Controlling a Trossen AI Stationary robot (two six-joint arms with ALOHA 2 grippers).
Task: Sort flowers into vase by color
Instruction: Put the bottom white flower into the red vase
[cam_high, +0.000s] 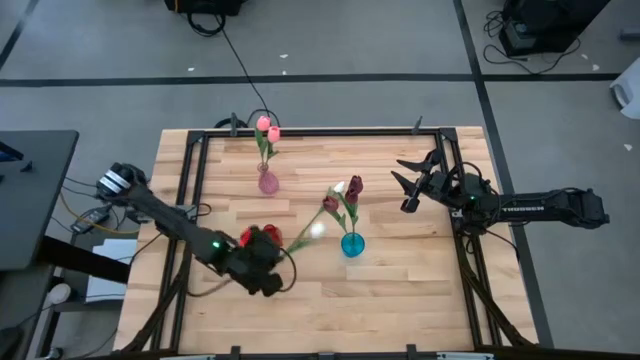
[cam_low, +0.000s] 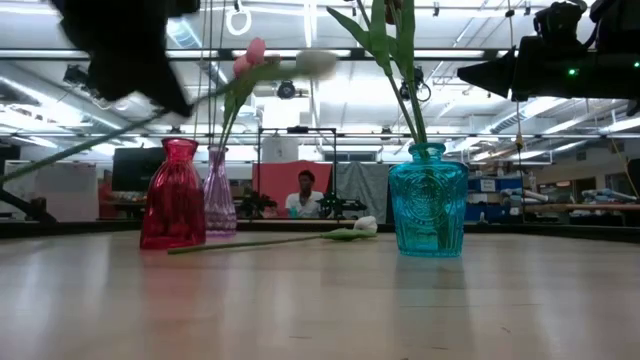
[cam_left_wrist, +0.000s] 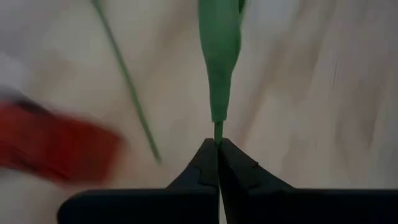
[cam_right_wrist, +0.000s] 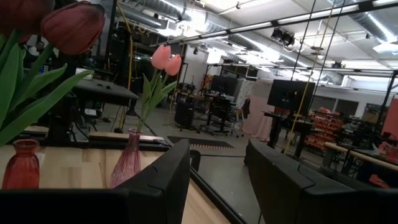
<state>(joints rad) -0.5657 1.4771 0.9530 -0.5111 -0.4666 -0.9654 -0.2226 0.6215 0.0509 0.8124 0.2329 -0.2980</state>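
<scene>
My left gripper (cam_high: 275, 258) hovers beside the red vase (cam_high: 255, 238), shut on a white tulip whose head (cam_high: 318, 230) points toward the teal vase (cam_high: 352, 243). The teal vase holds maroon tulips (cam_high: 355, 186). A pink vase (cam_high: 267, 182) holds two pink tulips (cam_high: 268, 128). Another white tulip (cam_low: 365, 225) lies flat on the table between the red and teal vases. My right gripper (cam_high: 403, 185) waits open in the air over the table's right side, touching nothing. My left gripper pinches the white tulip's green stem just below the leaves (cam_left_wrist: 217, 132) between its two fingertips (cam_left_wrist: 202, 165), the stem running straight out along the fingers. The tulip is lifted clear and slants upward, its head (cam_low: 318, 62) above the vase mouths.
The red vase (cam_low: 172, 195), pink vase (cam_low: 220, 190) and teal vase (cam_low: 428, 200) stand in a loose triangle across the table's middle. A black frame (cam_high: 300, 131) runs around the table's edges. A person (cam_low: 303, 195) sits in the room beyond. Bare wood lies toward the near edge.
</scene>
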